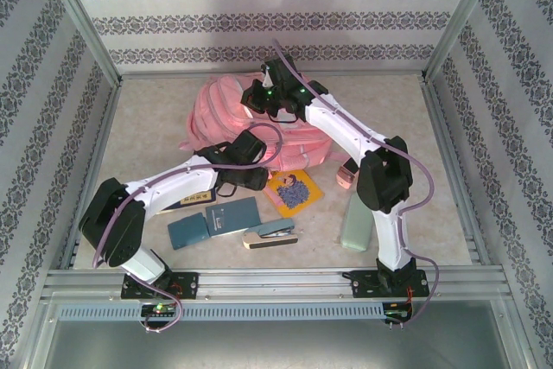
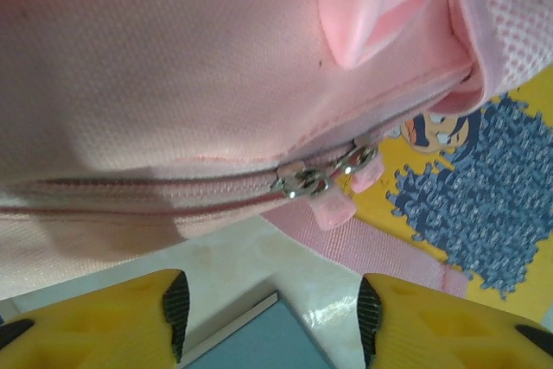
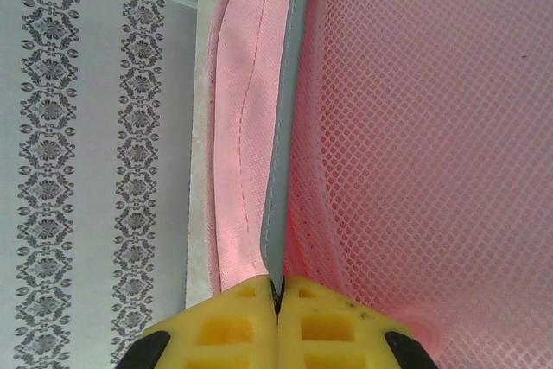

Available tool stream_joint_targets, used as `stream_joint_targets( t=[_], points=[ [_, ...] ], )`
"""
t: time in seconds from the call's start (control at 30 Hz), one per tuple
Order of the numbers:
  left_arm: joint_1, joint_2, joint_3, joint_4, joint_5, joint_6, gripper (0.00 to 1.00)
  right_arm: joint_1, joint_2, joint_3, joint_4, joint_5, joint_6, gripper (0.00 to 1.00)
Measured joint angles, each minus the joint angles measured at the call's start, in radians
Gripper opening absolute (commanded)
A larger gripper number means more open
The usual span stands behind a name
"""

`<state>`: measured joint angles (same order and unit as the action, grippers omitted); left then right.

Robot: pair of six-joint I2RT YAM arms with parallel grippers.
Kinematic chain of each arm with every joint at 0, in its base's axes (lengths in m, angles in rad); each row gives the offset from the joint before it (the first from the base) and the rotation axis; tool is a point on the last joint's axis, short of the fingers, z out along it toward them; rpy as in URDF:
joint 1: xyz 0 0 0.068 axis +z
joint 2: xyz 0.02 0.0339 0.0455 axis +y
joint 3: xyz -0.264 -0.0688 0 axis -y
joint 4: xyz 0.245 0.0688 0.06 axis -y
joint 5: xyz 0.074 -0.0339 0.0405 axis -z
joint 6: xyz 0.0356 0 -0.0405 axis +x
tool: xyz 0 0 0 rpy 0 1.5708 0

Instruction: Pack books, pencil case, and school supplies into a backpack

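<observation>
The pink backpack lies at the back middle of the table. My right gripper is over its far side, shut on a grey trim strip beside the pink mesh; the jaws pinch the strip's end. My left gripper hovers at the pack's near edge, open and holding nothing, a short way from two zipper pulls. The yellow cartoon book lies partly under the pack. Teal books, the stapler and the pencil case lie in front.
A navy book lies partly under my left arm. A small pink item sits by my right arm's elbow. A pink strap crosses the table below the zipper. Patterned walls and metal rails close in the table on three sides.
</observation>
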<state>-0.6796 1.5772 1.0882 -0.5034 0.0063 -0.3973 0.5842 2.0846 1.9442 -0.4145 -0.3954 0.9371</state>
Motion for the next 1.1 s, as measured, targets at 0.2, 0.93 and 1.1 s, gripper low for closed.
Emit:
stream_joint_targets(
  t=[0.2, 0.93, 1.1],
  points=[
    [0.0, 0.013, 0.0, 0.049, -0.012, -0.074, 0.56, -0.005, 0.0, -0.002, 0.009, -0.013, 0.056, 0.0],
    [0.0, 0.15, 0.025, 0.063, -0.131, -0.164, 0.35, -0.004, 0.003, -0.058, 0.132, -0.049, 0.208, 0.0],
    [0.0, 0.167, 0.038, 0.061, -0.138, -0.153, 0.24, -0.004, 0.003, -0.073, 0.154, -0.056, 0.209, 0.0]
  ],
)
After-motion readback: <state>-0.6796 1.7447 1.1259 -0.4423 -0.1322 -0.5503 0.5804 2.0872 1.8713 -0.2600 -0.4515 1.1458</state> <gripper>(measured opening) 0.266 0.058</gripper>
